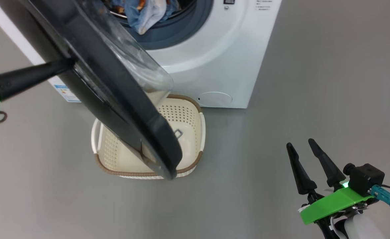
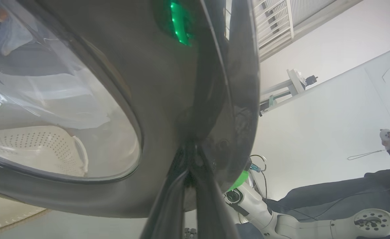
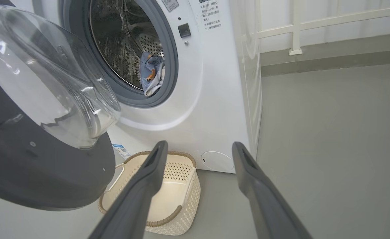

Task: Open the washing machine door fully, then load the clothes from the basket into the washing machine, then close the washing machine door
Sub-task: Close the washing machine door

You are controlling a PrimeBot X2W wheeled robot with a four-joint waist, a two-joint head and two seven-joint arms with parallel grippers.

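Observation:
The washing machine (image 1: pixel 215 66) stands at the top of the head view, and its door (image 1: pixel 122 109) swings half open over the basket (image 1: pixel 188 114). My left gripper (image 1: pixel 69 63) is shut, and its tips press on the door's black outer rim (image 2: pixel 215 99). Light blue and cream clothes (image 1: pixel 145 15) lie at the drum mouth (image 3: pixel 152 73), hanging onto the grey gasket. The cream basket (image 3: pixel 178 172) sits on the floor under the door with nothing soft in it. My right gripper (image 1: pixel 300 142) is open low at the right, apart from everything; its fingers (image 3: pixel 148 179) point up and slightly left in the head view.
Grey floor spreads to the right of the machine. A round cap (image 1: pixel 215 99) and a blue label (image 1: pixel 65 93) mark the machine's lower front. A white railing (image 3: pixel 314 30) runs behind. In the left wrist view a person's hand (image 2: pixel 389 139) holds a controller.

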